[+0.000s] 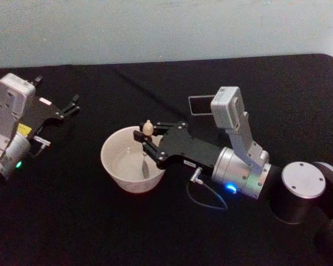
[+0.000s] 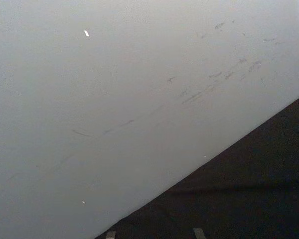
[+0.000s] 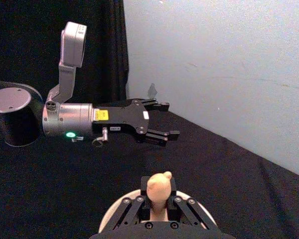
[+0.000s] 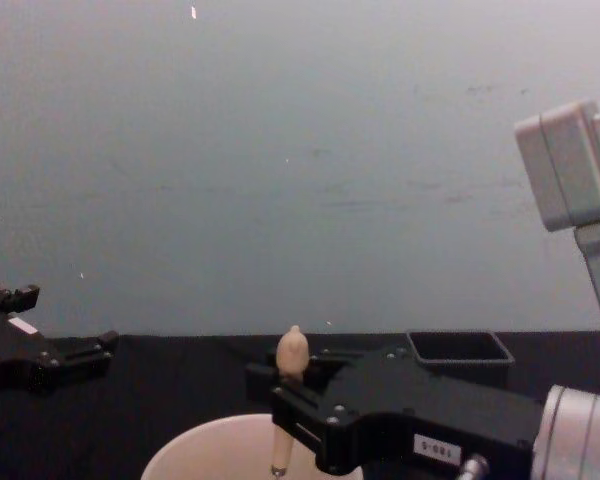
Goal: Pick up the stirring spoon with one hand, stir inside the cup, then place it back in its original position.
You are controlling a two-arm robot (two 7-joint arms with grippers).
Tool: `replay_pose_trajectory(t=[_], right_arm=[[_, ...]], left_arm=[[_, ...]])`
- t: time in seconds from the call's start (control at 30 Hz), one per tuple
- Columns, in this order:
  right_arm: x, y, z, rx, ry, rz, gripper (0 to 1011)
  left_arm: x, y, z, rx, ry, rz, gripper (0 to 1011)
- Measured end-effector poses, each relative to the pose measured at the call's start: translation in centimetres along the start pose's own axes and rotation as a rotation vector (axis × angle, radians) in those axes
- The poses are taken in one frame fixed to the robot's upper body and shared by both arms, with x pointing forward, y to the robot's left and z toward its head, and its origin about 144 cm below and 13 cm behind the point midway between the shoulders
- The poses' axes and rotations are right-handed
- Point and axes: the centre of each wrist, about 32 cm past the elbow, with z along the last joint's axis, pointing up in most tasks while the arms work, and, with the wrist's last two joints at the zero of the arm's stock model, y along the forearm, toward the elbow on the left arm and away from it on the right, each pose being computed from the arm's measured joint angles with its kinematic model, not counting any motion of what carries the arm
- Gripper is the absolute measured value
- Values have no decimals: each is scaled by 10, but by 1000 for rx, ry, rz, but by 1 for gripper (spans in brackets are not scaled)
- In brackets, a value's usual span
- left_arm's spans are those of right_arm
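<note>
Black table (image 1: 72, 221) | right pincer (image 1: 146, 141) grips stirring spoon (image 1: 147, 128) upright, knob up, in cup (image 1: 127, 182)

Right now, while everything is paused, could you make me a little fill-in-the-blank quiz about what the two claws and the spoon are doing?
1. The stirring spoon stands in the cup with its rounded knob pointing ____.
2. The right gripper is shut on the spoon's handle, while the left gripper, parked apart from the cup, has its fingers ____.
3. The cloth covering the table is ____ in colour.

Missing words: up; open; black.
</note>
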Motion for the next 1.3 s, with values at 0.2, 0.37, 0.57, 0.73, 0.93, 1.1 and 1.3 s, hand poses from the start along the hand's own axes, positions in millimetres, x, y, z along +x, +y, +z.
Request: replay_pose_trajectory(t=[0.2,0.37,0.57,0.73,0.93,1.1,1.3], right_arm=[[-1,3,1,5,0,6,169],[-1,8,1,8,-2,12,169],[0,16,2,12,-7,19,169],[3,22,1,12,-14,17,170],[7,28,2,14,-22,-2,169],[12,29,1,12,-26,-26,169],[16,27,2,10,-32,-49,169]], left_arm=[[0,0,0,0,0,0,1001],[0,0,0,0,0,0,1001],[0,0,0,0,0,0,1001],[0,0,0,0,0,0,1001],[0,0,0,0,0,0,1001],[0,0,0,0,0,0,1001],[0,0,0,0,0,0,1001]])
